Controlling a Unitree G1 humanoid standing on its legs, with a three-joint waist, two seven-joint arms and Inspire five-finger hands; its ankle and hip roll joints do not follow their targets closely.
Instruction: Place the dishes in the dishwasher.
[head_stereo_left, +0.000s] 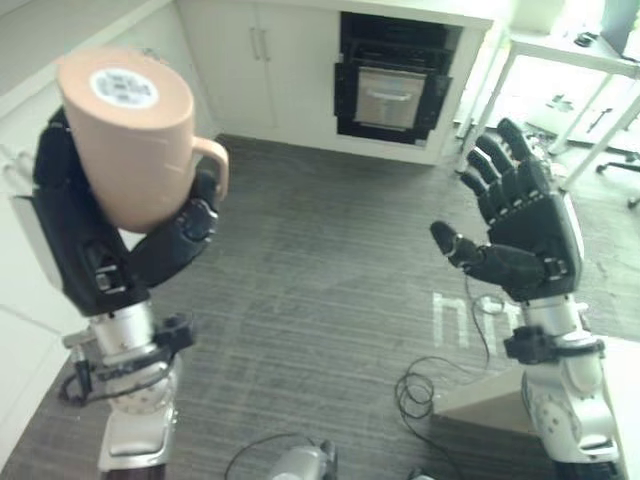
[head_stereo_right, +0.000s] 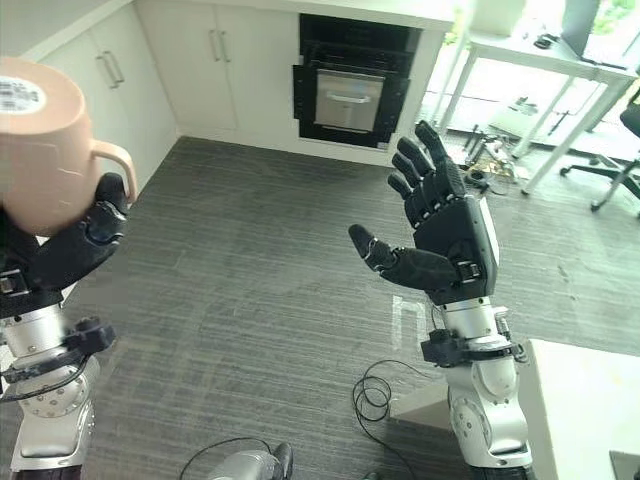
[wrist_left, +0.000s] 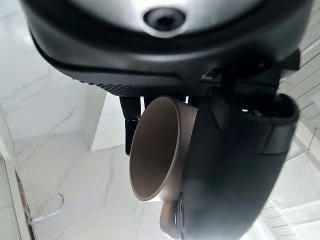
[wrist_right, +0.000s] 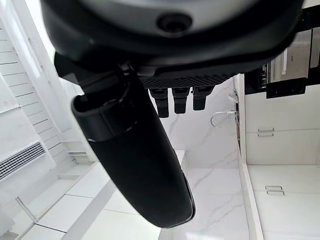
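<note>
A pale pink mug (head_stereo_left: 135, 135) with a round label on its base is held upside down, high on the left, handle toward the middle. My left hand (head_stereo_left: 100, 255) is shut on it, fingers and thumb curled round its body. In the left wrist view the mug's open mouth (wrist_left: 150, 147) shows between the thumb and fingers. My right hand (head_stereo_left: 525, 225) is raised on the right with fingers straight and spread, holding nothing. Its straight fingers (wrist_right: 177, 100) also show in the right wrist view.
A built-in black oven (head_stereo_left: 390, 85) sits in the white cabinets (head_stereo_left: 265, 60) at the back. Grey carpet floor (head_stereo_left: 320, 270) lies between the arms. A white desk (head_stereo_left: 575, 55) and office chair (head_stereo_right: 615, 160) stand at the back right. A white counter corner (head_stereo_right: 590, 400) shows at lower right.
</note>
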